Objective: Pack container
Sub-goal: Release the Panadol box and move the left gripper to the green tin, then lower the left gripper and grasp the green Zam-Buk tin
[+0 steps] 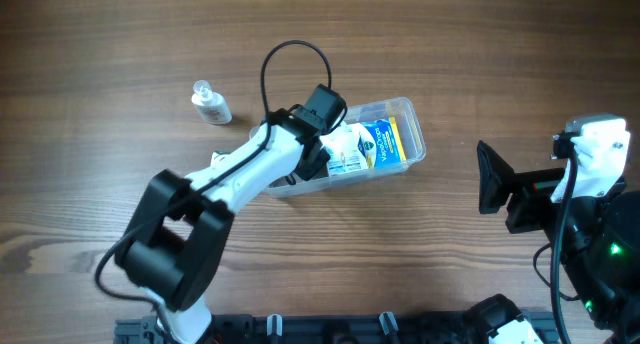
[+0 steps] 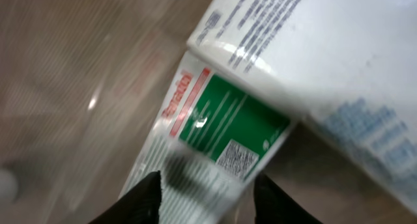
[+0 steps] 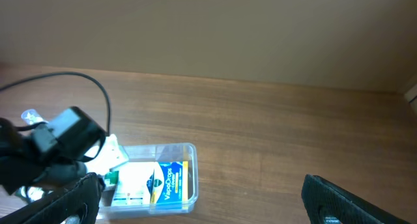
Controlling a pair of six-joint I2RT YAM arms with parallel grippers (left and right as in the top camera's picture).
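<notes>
The clear container (image 1: 410, 112) lies in the middle of the table and also shows in the right wrist view (image 3: 190, 151). It holds a blue and yellow VapoDrops box (image 1: 385, 139) and a white box (image 2: 326, 55). My left gripper (image 1: 318, 162) reaches into the container's left end. Its fingers (image 2: 205, 195) are part open around a green and white box (image 2: 215, 120), tilted beside the white box. My right gripper (image 1: 488, 179) is open and empty, well to the right of the container, and its fingers show in its own view (image 3: 202, 203).
A small clear bottle with a white label (image 1: 210, 102) stands on the wood table to the upper left of the container, and it shows in the right wrist view (image 3: 29, 114). A black cable loops above the left wrist.
</notes>
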